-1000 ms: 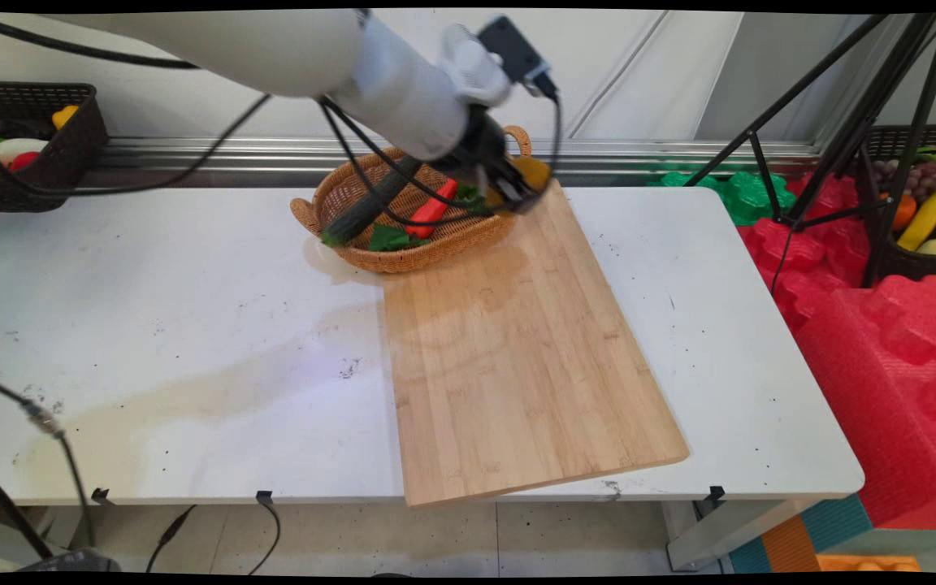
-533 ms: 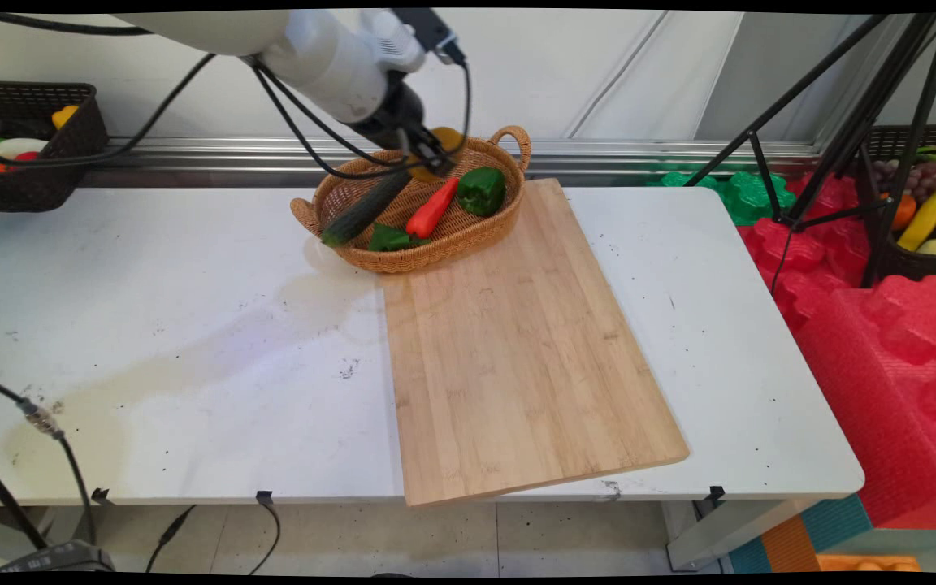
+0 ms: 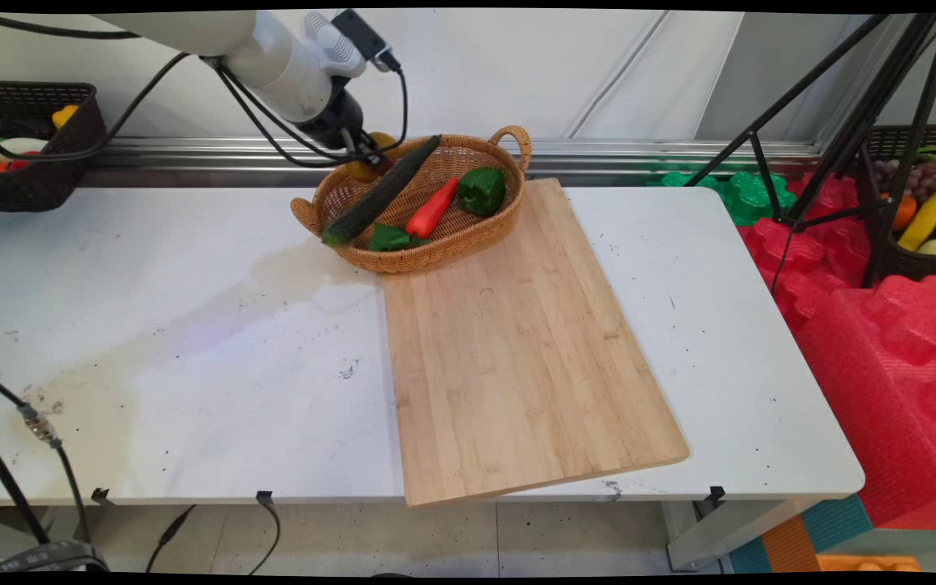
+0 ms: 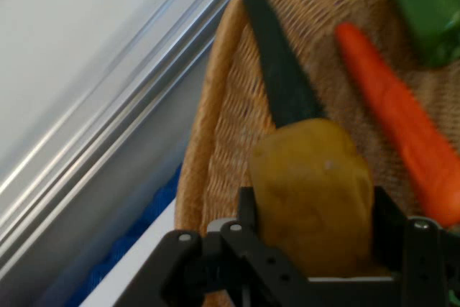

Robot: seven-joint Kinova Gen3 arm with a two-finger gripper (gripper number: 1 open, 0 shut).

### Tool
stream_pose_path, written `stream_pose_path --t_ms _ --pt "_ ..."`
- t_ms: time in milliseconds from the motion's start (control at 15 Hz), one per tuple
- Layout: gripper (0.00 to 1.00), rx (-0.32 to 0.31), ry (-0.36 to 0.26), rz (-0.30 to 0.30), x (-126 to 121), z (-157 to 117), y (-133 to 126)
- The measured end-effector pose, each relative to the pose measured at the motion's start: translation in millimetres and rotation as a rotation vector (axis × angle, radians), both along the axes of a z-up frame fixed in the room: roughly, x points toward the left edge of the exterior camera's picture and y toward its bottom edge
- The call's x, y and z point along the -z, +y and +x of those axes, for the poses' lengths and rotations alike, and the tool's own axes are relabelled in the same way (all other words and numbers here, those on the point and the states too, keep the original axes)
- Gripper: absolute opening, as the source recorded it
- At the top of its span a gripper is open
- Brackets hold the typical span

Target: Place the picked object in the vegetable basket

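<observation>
My gripper (image 3: 366,162) hangs over the far left rim of the wicker basket (image 3: 338,197), shut on a yellow-brown potato (image 3: 370,165). The hand view shows the potato (image 4: 313,195) clamped between the two fingers (image 4: 388,224), above the basket's weave (image 4: 230,149). In the basket lie a long dark green cucumber (image 3: 383,192) that leans across the rim, a red-orange carrot (image 3: 432,208), a green bell pepper (image 3: 482,189) and a green leafy piece (image 3: 388,238). Cucumber (image 4: 280,77), carrot (image 4: 402,131) and pepper (image 4: 431,5) also show past the potato.
A bamboo cutting board (image 3: 517,349) lies on the white table (image 3: 151,325), its far end against the basket. A dark crate (image 3: 37,142) of produce stands at the back left. Tripod legs (image 3: 834,114), red foam (image 3: 882,341) and a fruit basket (image 3: 923,219) are to the right.
The gripper has carried the potato leftward, from the board's far corner across the basket to its far left rim. The cucumber's far end now leans up on the rim.
</observation>
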State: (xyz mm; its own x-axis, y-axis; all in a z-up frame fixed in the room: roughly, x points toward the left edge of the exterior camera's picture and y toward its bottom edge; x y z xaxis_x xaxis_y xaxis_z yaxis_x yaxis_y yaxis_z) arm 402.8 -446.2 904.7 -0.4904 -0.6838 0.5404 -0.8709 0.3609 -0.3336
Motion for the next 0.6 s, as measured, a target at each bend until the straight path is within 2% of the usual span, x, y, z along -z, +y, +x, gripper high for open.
stream_pose_path --t_ms 333,600 --pt "0.0 -0.036 0.007 0.046 21 26 -13" --pt "0.0 -0.043 0.019 0.065 31 35 -18"
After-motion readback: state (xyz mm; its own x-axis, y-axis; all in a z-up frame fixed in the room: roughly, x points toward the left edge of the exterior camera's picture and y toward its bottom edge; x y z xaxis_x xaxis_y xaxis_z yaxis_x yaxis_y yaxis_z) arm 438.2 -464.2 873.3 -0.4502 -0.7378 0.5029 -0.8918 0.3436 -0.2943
